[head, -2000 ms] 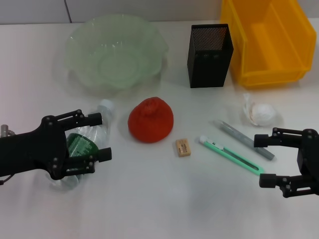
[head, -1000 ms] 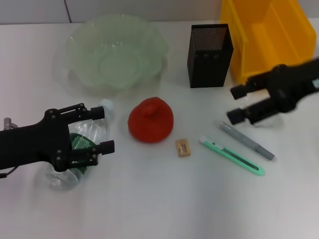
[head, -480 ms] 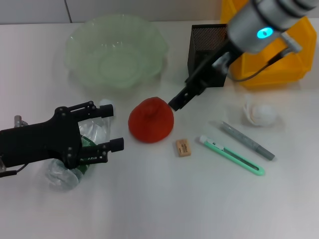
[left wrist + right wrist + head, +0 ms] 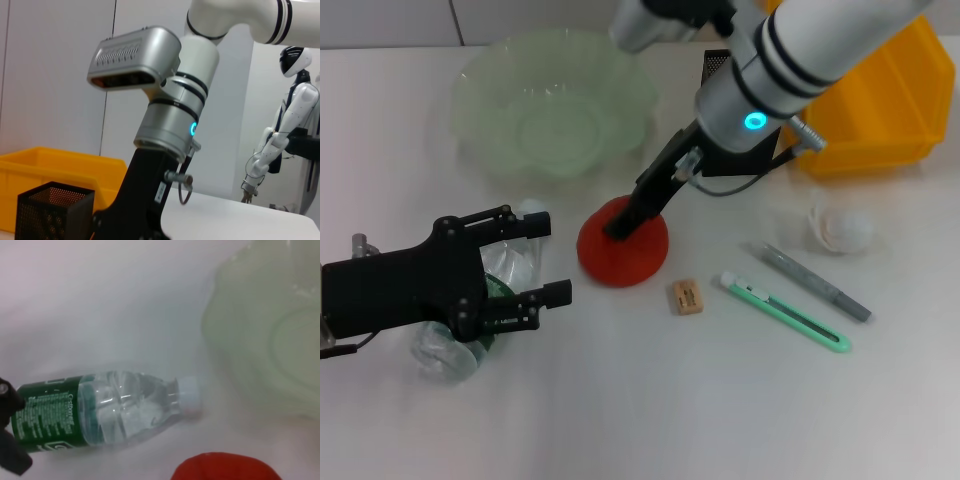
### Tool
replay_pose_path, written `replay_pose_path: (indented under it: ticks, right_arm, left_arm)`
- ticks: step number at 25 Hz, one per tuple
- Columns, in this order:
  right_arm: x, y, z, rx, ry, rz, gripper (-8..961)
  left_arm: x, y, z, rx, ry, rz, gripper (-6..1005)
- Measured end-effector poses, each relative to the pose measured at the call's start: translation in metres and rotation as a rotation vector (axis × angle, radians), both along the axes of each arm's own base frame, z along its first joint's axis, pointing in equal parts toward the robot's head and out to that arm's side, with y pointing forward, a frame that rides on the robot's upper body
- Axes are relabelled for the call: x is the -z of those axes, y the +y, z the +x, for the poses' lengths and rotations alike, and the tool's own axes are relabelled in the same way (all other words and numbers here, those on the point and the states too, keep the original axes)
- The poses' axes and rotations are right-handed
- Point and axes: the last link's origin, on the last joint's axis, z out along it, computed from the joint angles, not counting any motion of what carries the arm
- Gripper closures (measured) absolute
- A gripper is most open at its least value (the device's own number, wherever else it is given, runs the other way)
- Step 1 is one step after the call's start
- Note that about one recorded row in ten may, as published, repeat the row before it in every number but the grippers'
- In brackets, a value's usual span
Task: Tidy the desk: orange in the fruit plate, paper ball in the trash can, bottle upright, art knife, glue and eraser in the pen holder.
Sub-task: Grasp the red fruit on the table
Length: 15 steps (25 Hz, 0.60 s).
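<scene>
The orange (image 4: 635,255) sits mid-table, with my right gripper (image 4: 618,228) reaching in from the far right and its tip low over the orange's top. The clear bottle (image 4: 512,266) with a green label lies on its side at the left. My left gripper (image 4: 555,256) is open and hovers above it. In the right wrist view the bottle (image 4: 110,412), the orange (image 4: 225,467) and the green fruit plate (image 4: 270,340) show close by. The eraser (image 4: 686,296), green art knife (image 4: 785,312), grey glue (image 4: 815,282) and paper ball (image 4: 847,228) lie to the right.
The green glass fruit plate (image 4: 480,80) stands at the back left. The black mesh pen holder (image 4: 52,212) and the yellow trash can (image 4: 880,110) are at the back right, partly covered by my right arm (image 4: 790,70).
My right arm has swung from the front right, across the table, down to the orange. My left gripper has shifted slightly right along the bottle.
</scene>
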Motion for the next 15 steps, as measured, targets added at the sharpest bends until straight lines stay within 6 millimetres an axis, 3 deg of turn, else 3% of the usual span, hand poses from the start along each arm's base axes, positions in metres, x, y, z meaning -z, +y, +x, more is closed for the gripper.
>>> replay_pose_path:
  ticks: [6, 15]
  right_arm:
    - [0.013, -0.005, 0.006, -0.005, -0.003, -0.005, 156]
    - [0.014, -0.006, 0.005, -0.007, -0.011, -0.012, 403]
  left_arm:
    - [0.002, -0.001, 0.001, 0.001, -0.005, -0.003, 205]
    - [0.003, -0.002, 0.005, 0.012, -0.021, -0.011, 205]
